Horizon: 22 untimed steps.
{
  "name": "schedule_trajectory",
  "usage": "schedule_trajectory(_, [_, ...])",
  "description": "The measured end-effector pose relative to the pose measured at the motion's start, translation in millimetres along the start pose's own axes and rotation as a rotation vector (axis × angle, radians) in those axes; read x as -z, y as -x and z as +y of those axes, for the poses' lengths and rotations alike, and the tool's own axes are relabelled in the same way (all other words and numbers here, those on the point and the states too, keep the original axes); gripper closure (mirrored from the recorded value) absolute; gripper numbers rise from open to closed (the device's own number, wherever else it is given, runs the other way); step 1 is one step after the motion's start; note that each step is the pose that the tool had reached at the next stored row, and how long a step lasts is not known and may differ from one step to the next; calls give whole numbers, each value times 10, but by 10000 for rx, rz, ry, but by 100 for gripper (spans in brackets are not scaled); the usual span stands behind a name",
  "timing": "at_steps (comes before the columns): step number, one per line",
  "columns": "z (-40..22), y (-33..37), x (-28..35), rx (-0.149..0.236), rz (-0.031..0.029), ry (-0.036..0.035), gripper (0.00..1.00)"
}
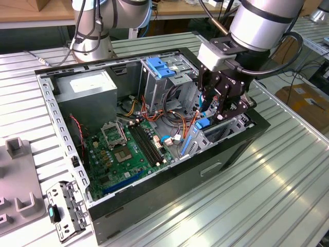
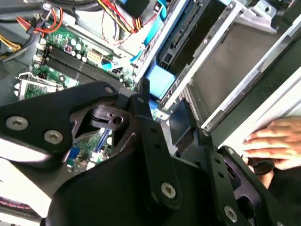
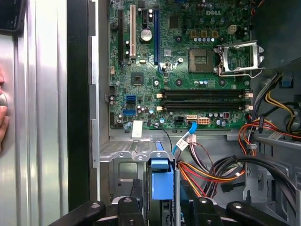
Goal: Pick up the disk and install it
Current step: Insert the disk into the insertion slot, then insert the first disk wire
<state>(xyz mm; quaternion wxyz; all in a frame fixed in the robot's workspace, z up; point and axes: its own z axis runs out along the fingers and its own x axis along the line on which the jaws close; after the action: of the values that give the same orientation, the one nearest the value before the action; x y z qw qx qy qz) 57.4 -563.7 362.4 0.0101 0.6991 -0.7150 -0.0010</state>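
The open computer case point(image 1: 154, 198) lies on its side on a ribbed metal table point(image 1: 288, 195), and the gripper point(image 1: 216, 110) hangs low over the drive bay point(image 1: 234, 126) at the case's end on the exterior view's right, just inside the black rim. There is little room there. The grey drive cage point(image 1: 164, 90) with its blue plastic bracket point(image 1: 163, 68) stands just to the exterior view's left, and a bundle of orange, red and black cables point(image 3: 211, 172) runs close beside the bay. The disk point(image 3: 160, 181) stands on edge in the bay directly beneath the gripper, blue rail uppermost, with a metal bay wall point(image 3: 120, 179) just beside it. Whether the gripper has hold of the disk cannot be told. The widest open space is above the green motherboard point(image 1: 128, 149), which lies flat on the case floor and carries a CPU socket point(image 3: 237, 59) and black memory slots point(image 3: 204, 96). The grey power-supply box point(image 1: 87, 92) fills the case's far corner on the exterior view's left. Outside the case wall, a person's hand point(image 2: 277, 141) rests near the bay end. A perforated metal bracket point(image 1: 64, 208) lies on the table beside the case's near corner.
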Motion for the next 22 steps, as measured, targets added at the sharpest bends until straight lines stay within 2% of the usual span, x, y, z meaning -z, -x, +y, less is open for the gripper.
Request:
schedule_trajectory(3, [0,0,-21,0,-3,0,57])
schedule_trajectory(4, [0,0,-36,0,1,0,70])
schedule_trajectory(7, [-1,-1,-74,-1,-2,0,76])
schedule_trajectory(9, [-2,-1,-97,0,0,0,88])
schedule_trajectory(10, [-2,-1,-99,0,2,0,89])
schedule_trajectory(22, [-2,-1,-110,0,1,0,89])
